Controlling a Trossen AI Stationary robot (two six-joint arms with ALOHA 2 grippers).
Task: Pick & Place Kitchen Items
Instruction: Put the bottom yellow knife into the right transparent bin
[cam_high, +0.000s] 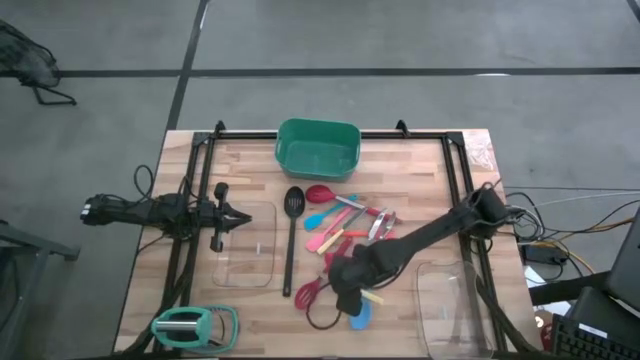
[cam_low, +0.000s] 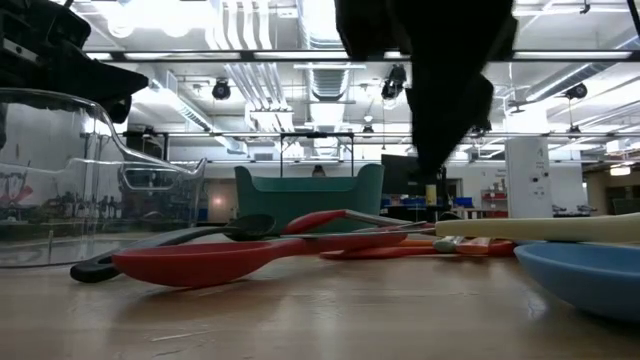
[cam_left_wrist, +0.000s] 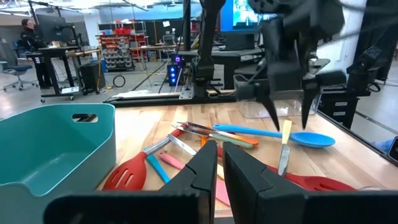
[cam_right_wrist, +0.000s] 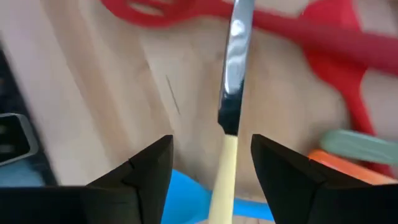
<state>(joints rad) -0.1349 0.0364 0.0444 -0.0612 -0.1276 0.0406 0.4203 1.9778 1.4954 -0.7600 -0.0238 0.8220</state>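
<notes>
Left arm: lies low along the left side of the bench, stretched straight toward the middle, wrist level.
Left pincer (cam_high: 240, 217): fingers (cam_left_wrist: 205, 169) pressed together, only a thin slit between them, nothing held.
Right arm: reaches in from the right edge on a diagonal toward bench centre, wrist bent down.
Right pincer (cam_high: 347, 296): pointing down, fingers (cam_right_wrist: 146, 168) spread apart, just above the bench surface.
</notes>
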